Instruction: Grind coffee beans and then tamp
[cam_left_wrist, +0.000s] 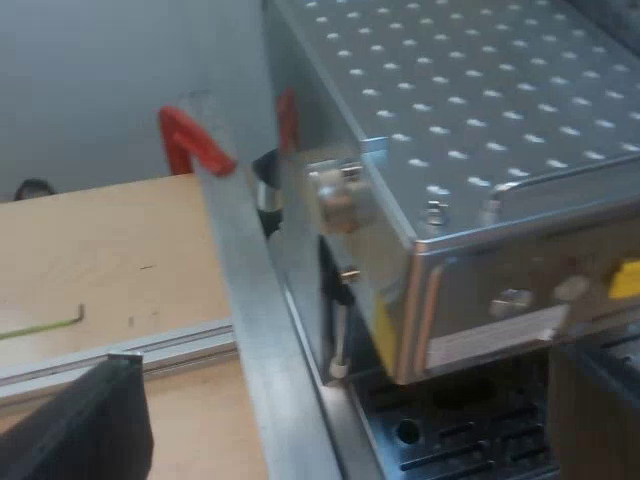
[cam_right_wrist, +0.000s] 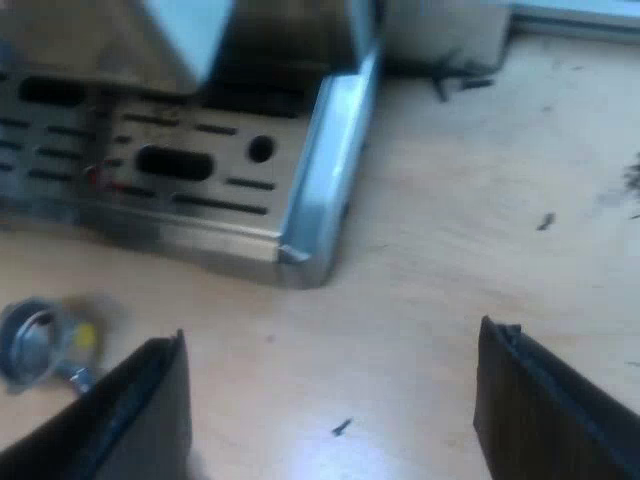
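Note:
The espresso machine (cam_left_wrist: 470, 110) is close under my left gripper (cam_left_wrist: 345, 425), its dimpled metal top and one side wall in sight. Past the machine's corner, a red clamp sticks out at the wooden board's edge, with the holder's dark handle and part of its metal ring beside the machine. My left gripper is open, its fingers (cam_left_wrist: 95, 425) wide apart over the slotted drip tray (cam_left_wrist: 450, 440). My right gripper (cam_right_wrist: 330, 410) is open over the wooden table, just off the drip tray's corner (cam_right_wrist: 310, 250), with nothing between its fingers (cam_right_wrist: 140, 410).
A small round metal piece with a yellow spot (cam_right_wrist: 40, 345) lies on the table beside the drip tray's edge. Dark crumbs (cam_right_wrist: 342, 428) are scattered over the wood. A metal rail (cam_left_wrist: 170, 350) and a thin bent rod (cam_left_wrist: 45, 322) lie on the table beyond the machine.

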